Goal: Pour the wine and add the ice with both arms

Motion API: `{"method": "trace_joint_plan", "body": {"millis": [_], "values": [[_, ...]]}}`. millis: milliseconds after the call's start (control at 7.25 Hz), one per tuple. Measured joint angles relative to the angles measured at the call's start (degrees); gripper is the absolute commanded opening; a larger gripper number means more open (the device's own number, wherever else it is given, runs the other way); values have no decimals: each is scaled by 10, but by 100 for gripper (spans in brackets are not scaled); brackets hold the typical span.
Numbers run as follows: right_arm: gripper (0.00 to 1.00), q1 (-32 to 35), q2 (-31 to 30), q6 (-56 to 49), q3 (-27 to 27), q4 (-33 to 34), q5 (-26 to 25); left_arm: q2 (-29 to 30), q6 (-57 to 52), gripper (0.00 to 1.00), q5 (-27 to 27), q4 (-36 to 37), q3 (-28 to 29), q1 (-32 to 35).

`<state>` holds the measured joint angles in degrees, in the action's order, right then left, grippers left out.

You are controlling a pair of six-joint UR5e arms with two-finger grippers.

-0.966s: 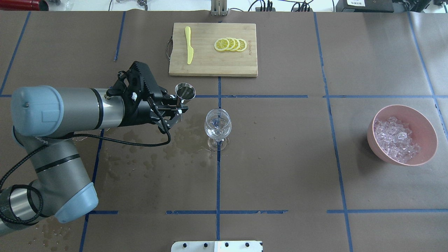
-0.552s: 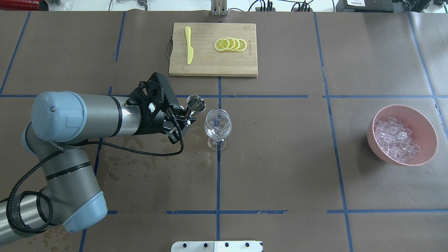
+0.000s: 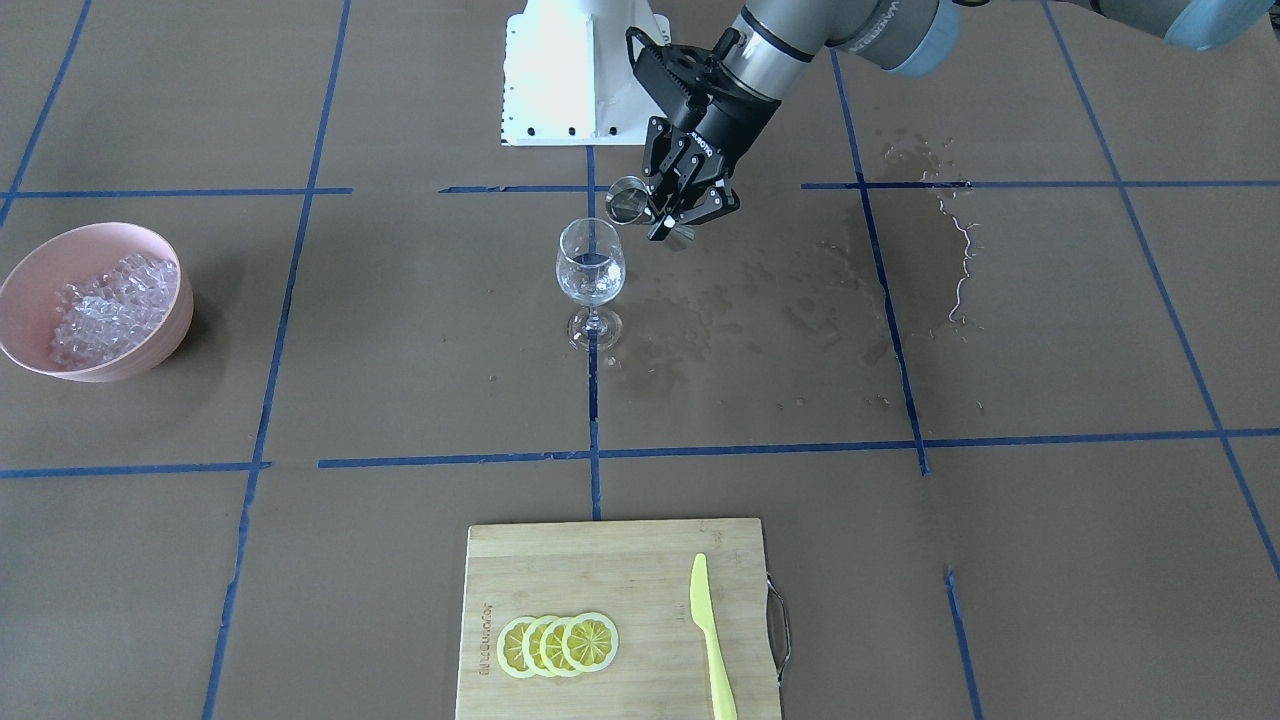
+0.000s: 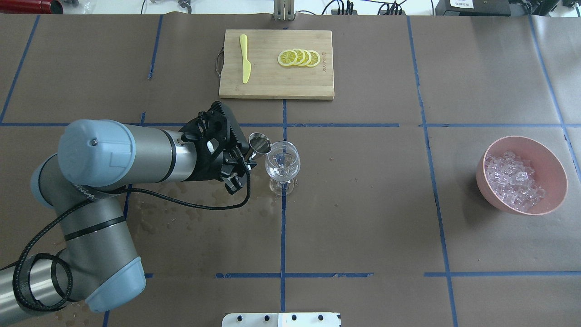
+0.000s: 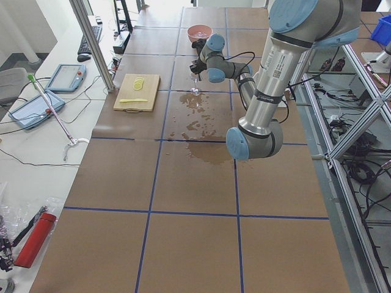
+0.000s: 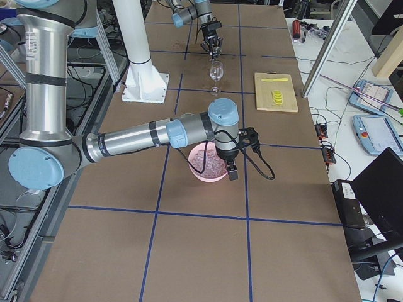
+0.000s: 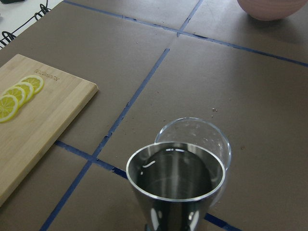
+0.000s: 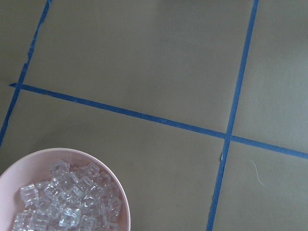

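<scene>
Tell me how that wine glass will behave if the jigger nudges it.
The wine glass probably tips easily: a wide bowl on a thin stem over a small foot. Being thin clear glass, it would likely break if knocked over. Its foot stands by wet patches on the paper, so it may also slide a little.

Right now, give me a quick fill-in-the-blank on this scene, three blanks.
1. The left hand holds a jigger next to the rim of the ____.
2. The ice lies in a ____ bowl.
3. The board carries a knife and ____ lemon slices.
Missing words: glass; pink; four.
</scene>
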<state>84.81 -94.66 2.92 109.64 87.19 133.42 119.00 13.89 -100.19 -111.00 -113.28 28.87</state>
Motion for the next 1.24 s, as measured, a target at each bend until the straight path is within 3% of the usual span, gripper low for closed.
{"method": "trace_joint_plan", "body": {"millis": [1241], "values": [[100, 0, 0, 0, -2, 1, 0, 85, 0, 0, 9, 245, -11, -24]]}}
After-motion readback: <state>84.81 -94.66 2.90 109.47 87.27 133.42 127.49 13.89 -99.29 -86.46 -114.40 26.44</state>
